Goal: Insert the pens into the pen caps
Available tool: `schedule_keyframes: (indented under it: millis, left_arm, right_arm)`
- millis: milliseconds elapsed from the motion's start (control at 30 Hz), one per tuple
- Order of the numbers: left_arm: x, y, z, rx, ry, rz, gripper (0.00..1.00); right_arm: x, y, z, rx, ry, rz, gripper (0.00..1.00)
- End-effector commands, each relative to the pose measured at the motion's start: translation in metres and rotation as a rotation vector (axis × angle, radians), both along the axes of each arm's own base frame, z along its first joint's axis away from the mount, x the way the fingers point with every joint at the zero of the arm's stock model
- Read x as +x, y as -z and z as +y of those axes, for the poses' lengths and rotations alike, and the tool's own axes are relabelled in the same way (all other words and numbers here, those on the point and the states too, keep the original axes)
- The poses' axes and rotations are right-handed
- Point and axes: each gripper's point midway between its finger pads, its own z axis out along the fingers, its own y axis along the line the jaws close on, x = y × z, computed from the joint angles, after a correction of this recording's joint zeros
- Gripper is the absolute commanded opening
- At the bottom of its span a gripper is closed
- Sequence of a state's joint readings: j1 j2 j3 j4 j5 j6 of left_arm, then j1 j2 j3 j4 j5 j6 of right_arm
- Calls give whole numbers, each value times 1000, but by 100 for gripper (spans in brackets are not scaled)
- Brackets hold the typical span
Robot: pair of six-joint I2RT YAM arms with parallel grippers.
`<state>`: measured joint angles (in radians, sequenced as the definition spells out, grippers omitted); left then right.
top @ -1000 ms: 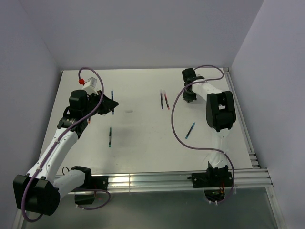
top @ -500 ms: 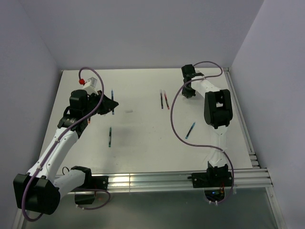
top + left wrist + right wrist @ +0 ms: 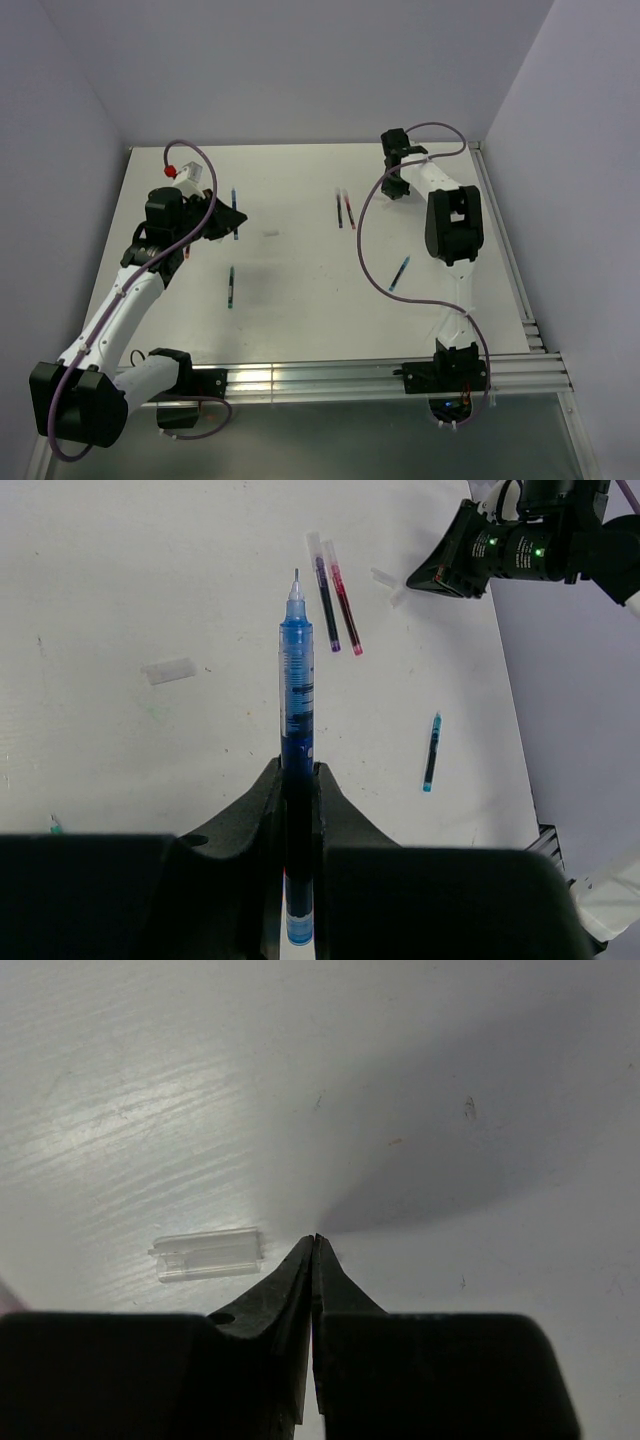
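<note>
A whitish tabletop sits boxed in by plain pale lavender walls: a back wall, a left wall and a right wall. Ribbed aluminium rails run along its near edge. Left of the right jaws, soft glare brightens the surface; a grey shadow spreads to their right.

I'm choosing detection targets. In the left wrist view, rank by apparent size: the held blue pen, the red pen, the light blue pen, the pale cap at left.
1. blue pen, inflated by nearness to the camera.
2. red pen.
3. light blue pen.
4. pale cap, shorter but wider, so nearly alike.
</note>
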<state>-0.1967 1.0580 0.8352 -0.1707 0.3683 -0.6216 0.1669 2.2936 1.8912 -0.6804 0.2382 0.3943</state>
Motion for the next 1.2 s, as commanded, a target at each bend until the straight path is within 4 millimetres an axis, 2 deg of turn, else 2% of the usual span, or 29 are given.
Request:
schedule_keyframes:
  millis: [0,33,133,267,500,667,1000,1167]
  left_arm:
    - [7,-19,1,-1,1,-59,0]
    - [6,-18,1,-1,4,-57,0]
    - [6,-20,1,-1,2,-62,0]
    - [5,-22,1,-8,4,-67,0]
    - [5,-23,0,-15,3,-66,0]
    - [3,-26,1,-21,-5,-67,1]
    - [1,-34,0,-45,-8,-81,0]
    - [0,-36,-1,-62,-6,-83,0]
  right_arm:
    - [3,-15,-7,-16,14,-16,7]
    - [0,-15,-8,-16,18,-12,7]
    - [-2,-33,-8,-10,28,-46,8]
    - [1,-58,-7,4,48,-103,18]
    - [-16,-62,-3,38,121,-110,25]
    - [-20,-77,-1,97,161,-146,32]
    - [-19,-70,21,262,249,-162,35]
    - [-16,-63,23,312,352,-170,37]
